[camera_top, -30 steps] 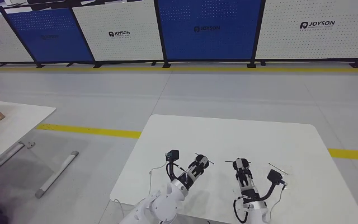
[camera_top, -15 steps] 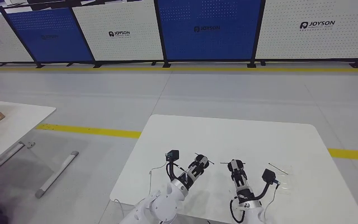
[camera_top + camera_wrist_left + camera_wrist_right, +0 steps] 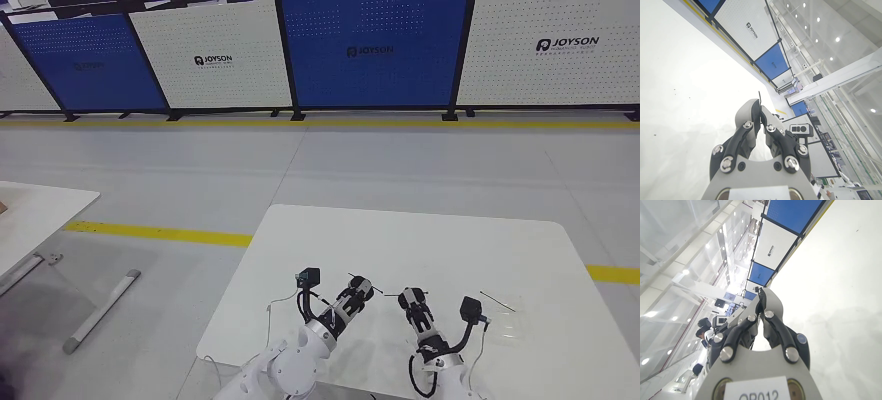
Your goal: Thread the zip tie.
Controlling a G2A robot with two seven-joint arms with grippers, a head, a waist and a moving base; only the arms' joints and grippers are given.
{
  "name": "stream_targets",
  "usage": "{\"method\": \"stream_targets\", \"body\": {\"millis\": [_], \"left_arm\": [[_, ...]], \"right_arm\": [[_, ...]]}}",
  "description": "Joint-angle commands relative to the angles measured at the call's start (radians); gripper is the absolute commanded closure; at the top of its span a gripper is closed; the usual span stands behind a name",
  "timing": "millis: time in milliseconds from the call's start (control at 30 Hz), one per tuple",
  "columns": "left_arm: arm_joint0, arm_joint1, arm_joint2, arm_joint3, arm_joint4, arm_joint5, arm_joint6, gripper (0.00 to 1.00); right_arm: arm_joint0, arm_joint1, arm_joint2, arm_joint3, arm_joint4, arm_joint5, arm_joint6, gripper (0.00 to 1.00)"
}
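so, plain white table; black zip tie; left gripper and right gripper pale grey with black links; back panels blue or dotted white; yellow floor stripe.

left claw and right claw stand near each other; broad table surface beyond.

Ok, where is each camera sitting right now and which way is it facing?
Top view: on the robot above its arms, looking down over the table to the panels; both arms show, left end effector and right end effector close together.
Left wrist view: on the left wrist, looking along its end effector, shut on the zip tie, across the table.
Right wrist view: on the right wrist, looking along its end effector, likewise shut, toward panels and ceiling.
Shared: all three show the table and panels.
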Motion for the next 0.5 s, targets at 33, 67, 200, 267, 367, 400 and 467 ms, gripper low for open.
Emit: {"method": "stream_targets", "body": {"millis": [33, 67, 200, 267, 367, 400, 467], "left_arm": [[0.000, 0.000, 0.000, 0.000, 0.000, 0.000, 0.000, 1.00], [0.000, 0.000, 0.000, 0.000, 0.000, 0.000, 0.000, 1.00], [0.000, 0.000, 0.000, 0.000, 0.000, 0.000, 0.000, 1.00], [0.000, 0.000, 0.000, 0.000, 0.000, 0.000, 0.000, 1.00], [0.000, 0.000, 0.000, 0.000, 0.000, 0.000, 0.000, 1.00], [0.000, 0.000, 0.000, 0.000, 0.000, 0.000, 0.000, 1.00], [0.000, 0.000, 0.000, 0.000, 0.000, 0.000, 0.000, 1.00]], "right_arm": [[0.000, 0.000, 0.000, 0.000, -0.002, 0.000, -0.001, 1.00], [0.000, 0.000, 0.000, 0.000, -0.002, 0.000, -0.001, 1.00], [-0.002, -0.003, 0.008, -0.002, 0.002, 0.005, -0.009, 1.00], [-0.001, -0.006, 0.012, 0.000, 0.009, 0.000, -0.007, 1.00], [0.007, -0.009, 0.016, 0.010, 0.028, -0.002, 0.016, 1.00], [0.013, -0.011, 0.016, 0.017, 0.033, -0.003, 0.026, 1.00], [0.023, -0.015, 0.012, 0.029, 0.037, 0.001, 0.038, 1.00]]}}
